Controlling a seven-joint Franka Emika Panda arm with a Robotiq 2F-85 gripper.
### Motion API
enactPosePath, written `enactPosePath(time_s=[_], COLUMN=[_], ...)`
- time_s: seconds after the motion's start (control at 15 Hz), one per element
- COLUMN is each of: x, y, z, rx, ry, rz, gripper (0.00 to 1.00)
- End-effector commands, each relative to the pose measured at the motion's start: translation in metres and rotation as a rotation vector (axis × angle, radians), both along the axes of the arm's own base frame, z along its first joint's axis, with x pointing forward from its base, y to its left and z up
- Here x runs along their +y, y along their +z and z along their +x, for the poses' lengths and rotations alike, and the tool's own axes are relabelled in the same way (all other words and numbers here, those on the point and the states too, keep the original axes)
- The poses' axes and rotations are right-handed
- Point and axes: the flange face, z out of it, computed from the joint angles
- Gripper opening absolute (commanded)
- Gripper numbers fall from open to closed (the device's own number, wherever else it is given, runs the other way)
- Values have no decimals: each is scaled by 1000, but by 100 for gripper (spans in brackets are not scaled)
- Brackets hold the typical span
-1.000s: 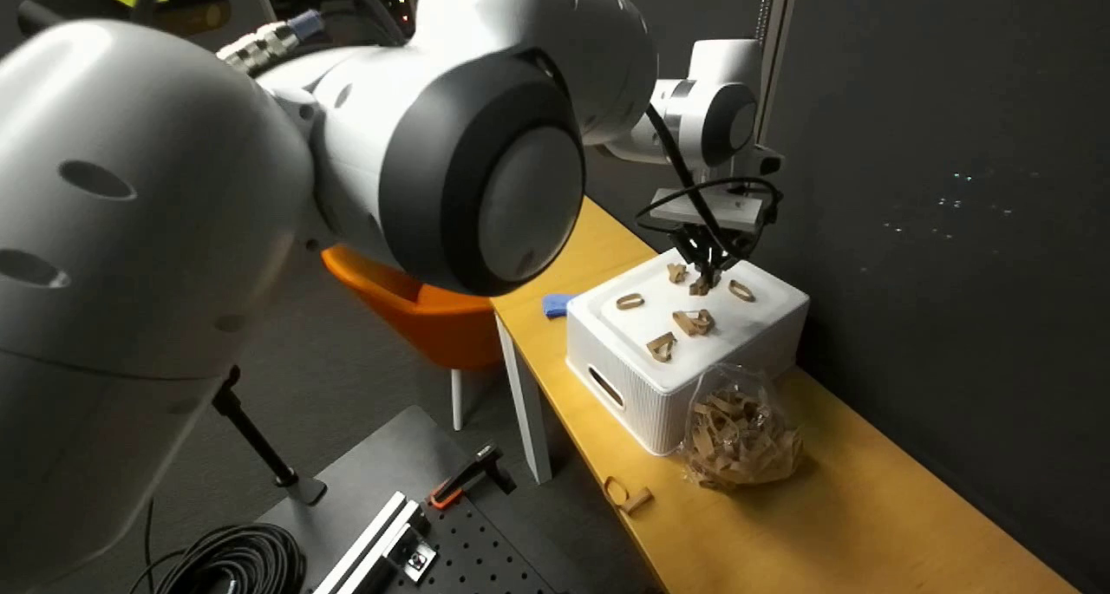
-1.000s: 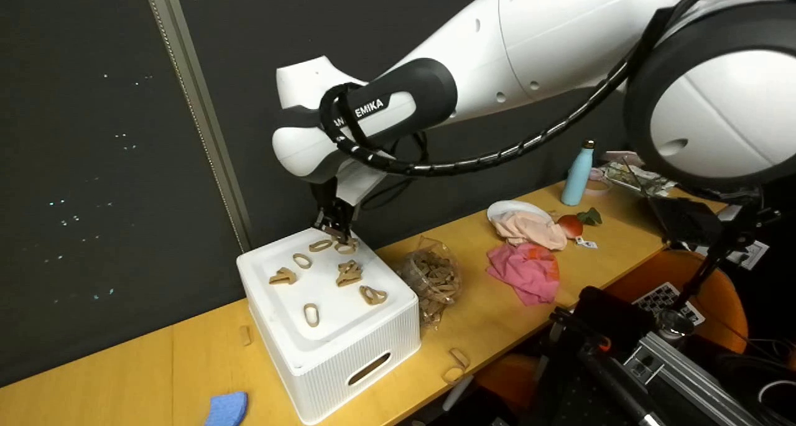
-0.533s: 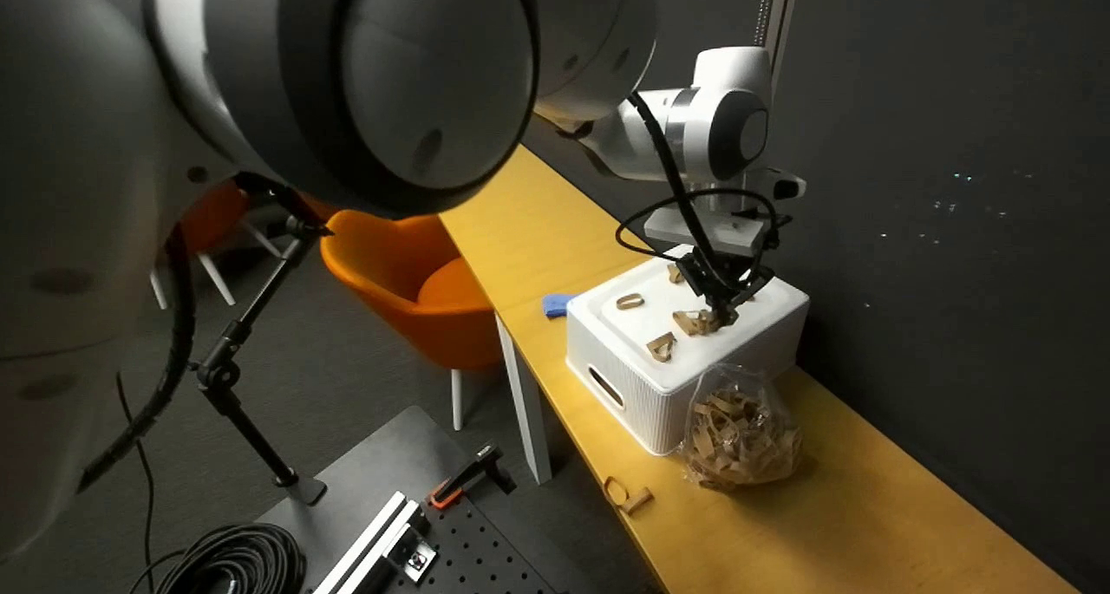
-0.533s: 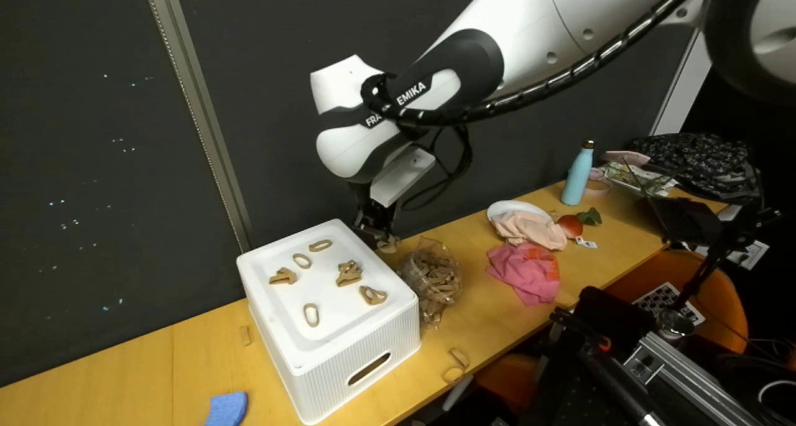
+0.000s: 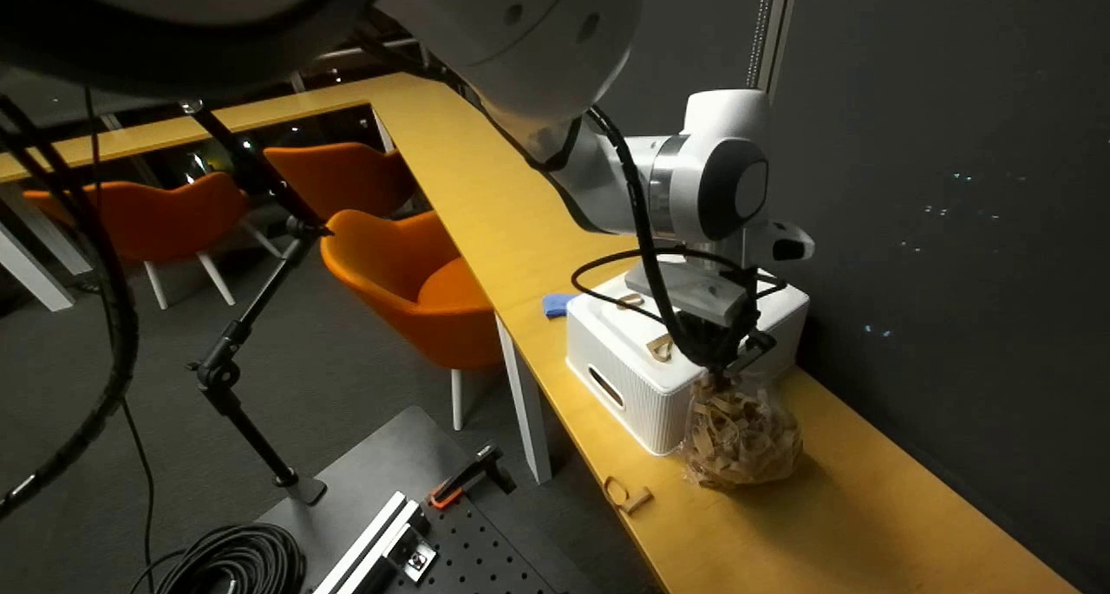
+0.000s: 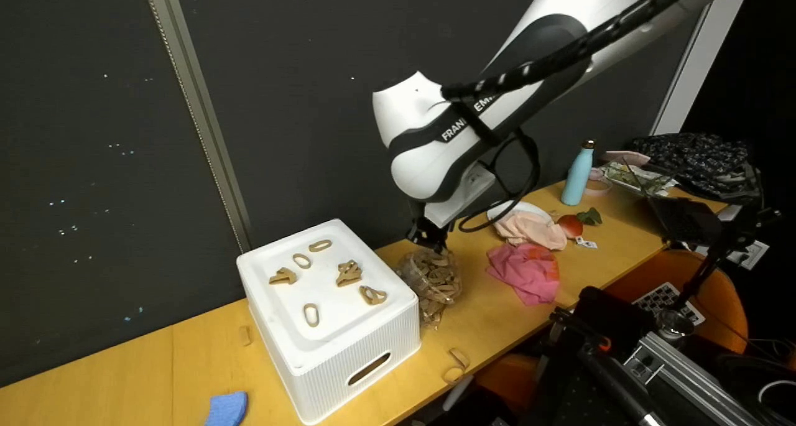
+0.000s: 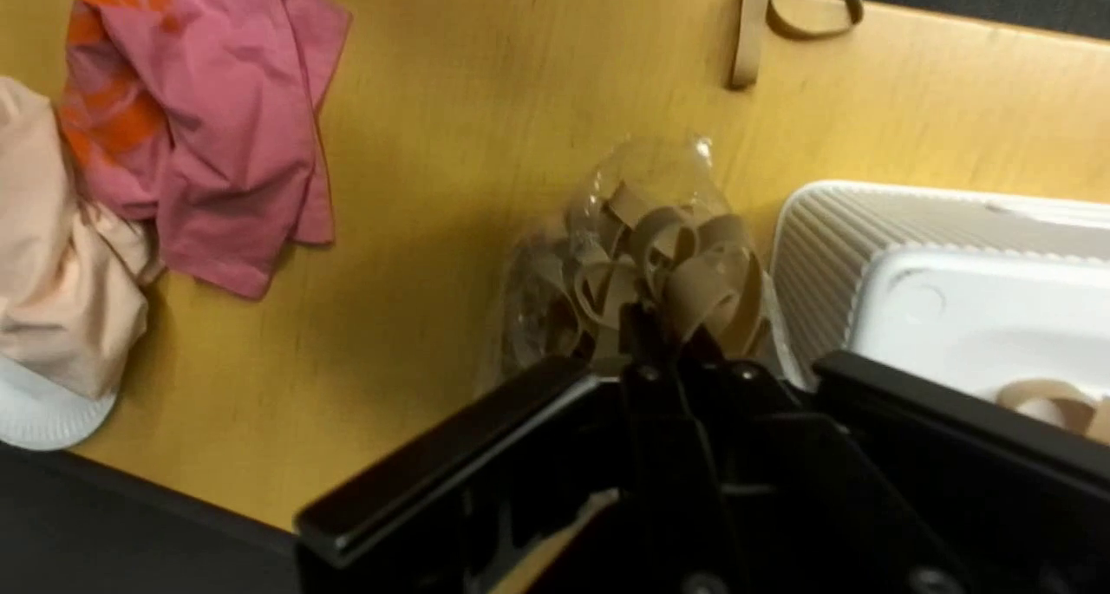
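Seemingly at release: above the clear bag [image 5: 746, 460], midway between the long edges of the worktop [image 7: 416, 160], with the gripper [image 7: 671, 338] pinched tight on a tan band [image 7: 695, 290]. Next, perhaps loosen gently.

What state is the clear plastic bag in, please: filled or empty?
Largely filled: many tan rubber bands crowd the clear plastic bag, showing in both exterior views and in the wrist view.
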Motion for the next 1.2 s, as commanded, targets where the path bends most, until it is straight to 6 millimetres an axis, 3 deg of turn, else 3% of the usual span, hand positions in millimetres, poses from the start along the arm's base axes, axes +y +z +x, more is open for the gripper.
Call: enactPosePath(time_s=[0.0, 0.2, 0.33, 0.73, 1.13], x=[-17, -33, -36, -17, -12], y=[3, -12, -20, -31, -43], z=[-54, -61, -55, -28, 0], rx=[-26, -60, -99, -189, -246], ry=[-52, -36, -11, 67, 131], rz=[-17, -24, -26, -2, 1], gripper=[2, 2, 2, 2, 2])
